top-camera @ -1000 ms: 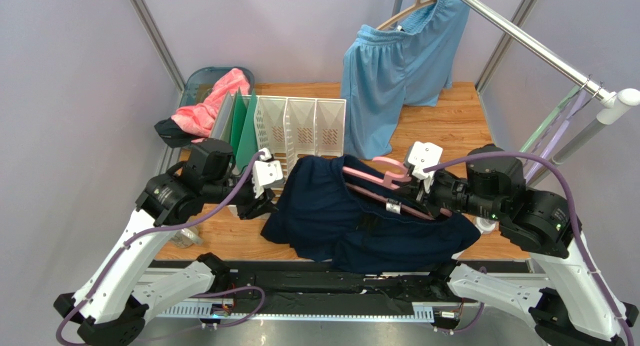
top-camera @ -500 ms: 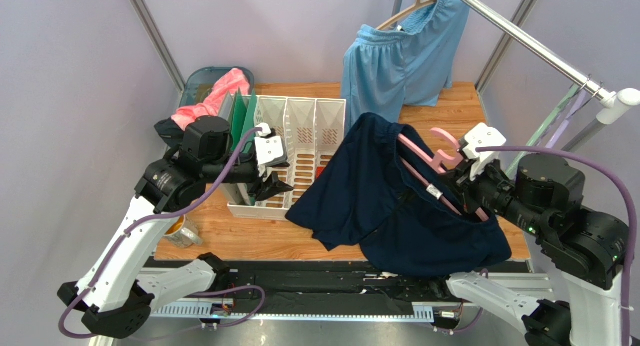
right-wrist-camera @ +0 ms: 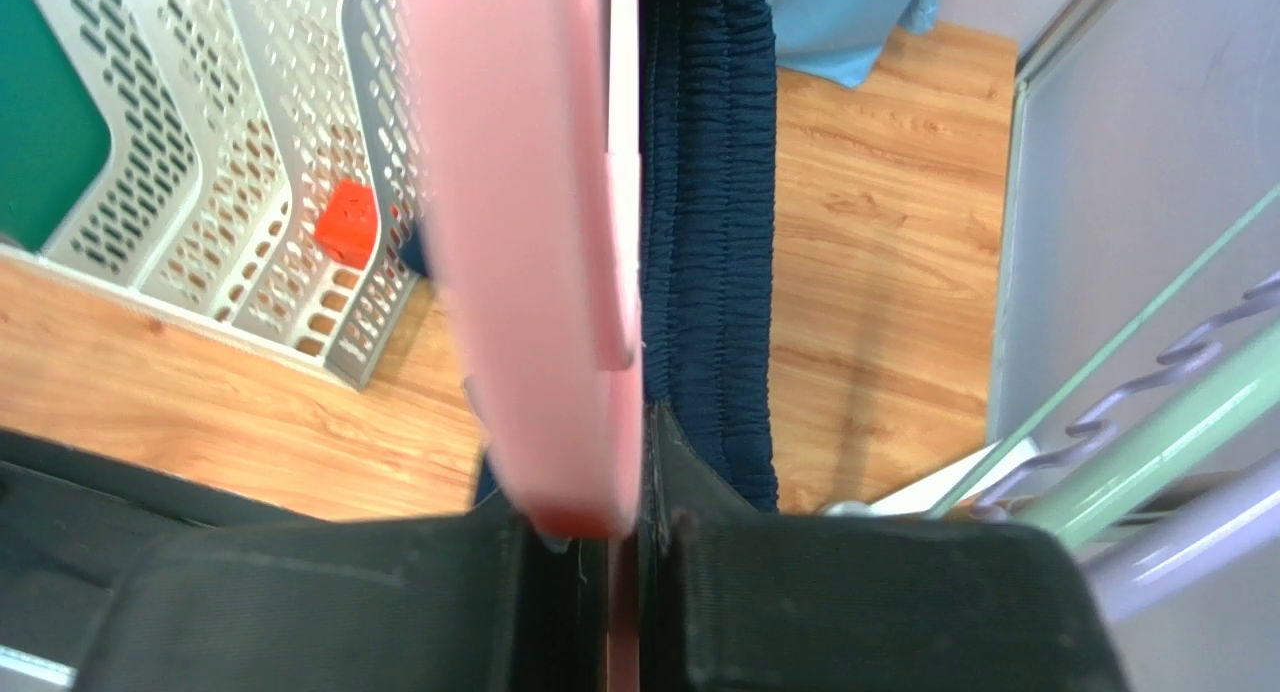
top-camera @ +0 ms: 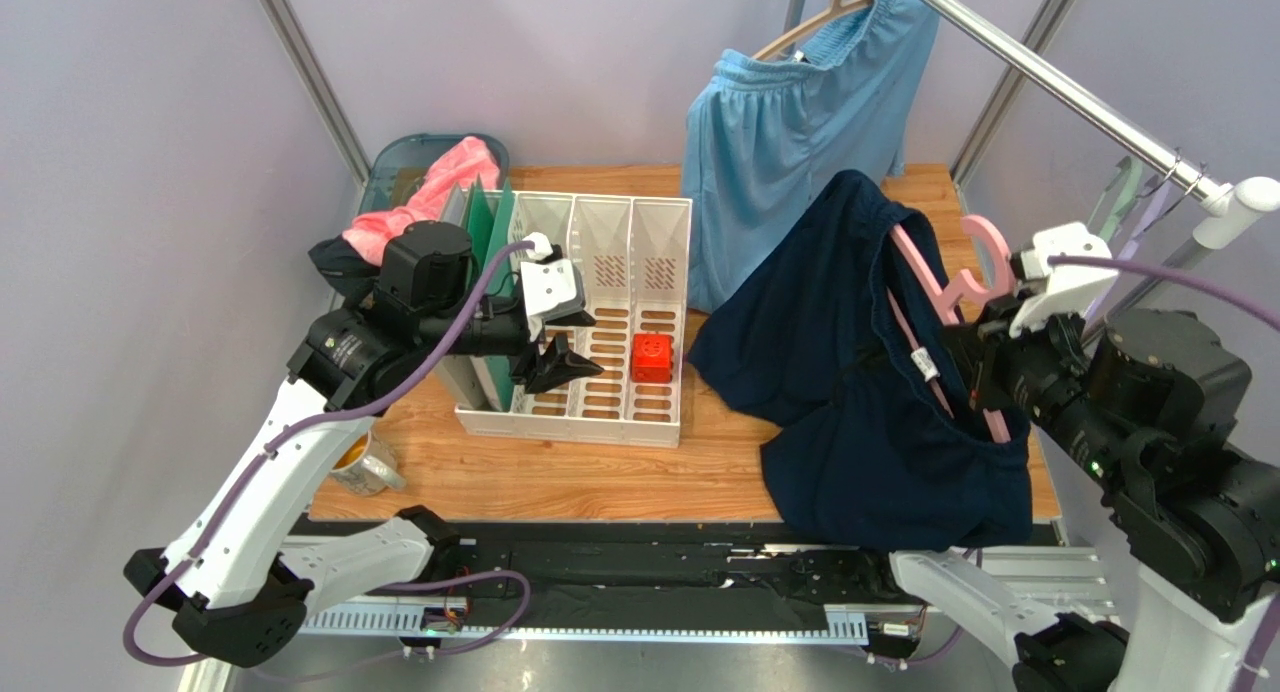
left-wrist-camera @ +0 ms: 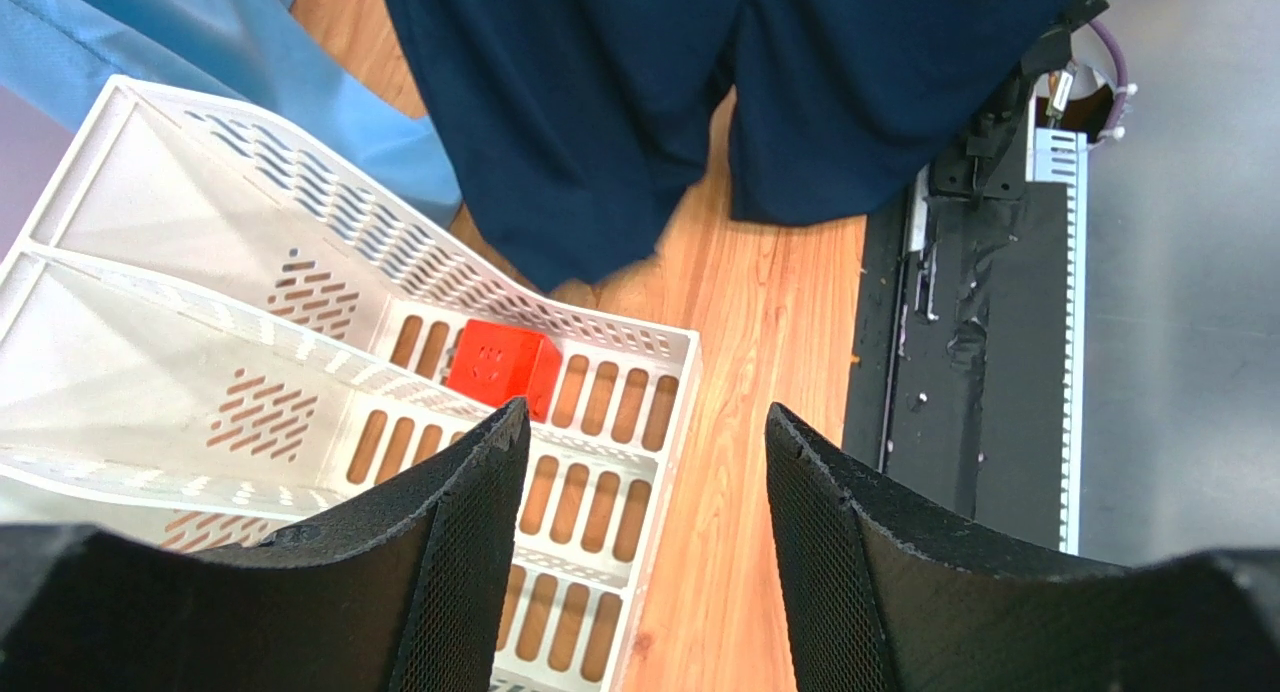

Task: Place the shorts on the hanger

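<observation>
The dark navy shorts [top-camera: 842, 362] hang on the pink hanger [top-camera: 962, 280], lifted off the table at the right. My right gripper [top-camera: 984, 377] is shut on the hanger, below its hook. In the right wrist view the pink hanger [right-wrist-camera: 541, 242] fills the middle, with the navy waistband [right-wrist-camera: 709, 227] beside it, pinched at my gripper [right-wrist-camera: 631, 535]. My left gripper [top-camera: 564, 365] is open and empty above the white rack [top-camera: 601, 242]. In the left wrist view the shorts [left-wrist-camera: 646, 107] hang beyond my open fingers [left-wrist-camera: 451, 572].
The rack's right-hand slot holds a red block [top-camera: 651, 358]. Light blue shorts [top-camera: 781, 137] hang on a wooden hanger from a metal rail [top-camera: 1052, 77]. Green and lilac hangers [top-camera: 1120, 227] hang at the right. Pink cloth [top-camera: 421, 212] lies in a bin at back left.
My right arm has lifted the hanger and shorts up and to the right, off the table. My left gripper has drawn back over the rack. The red block is now uncovered.
</observation>
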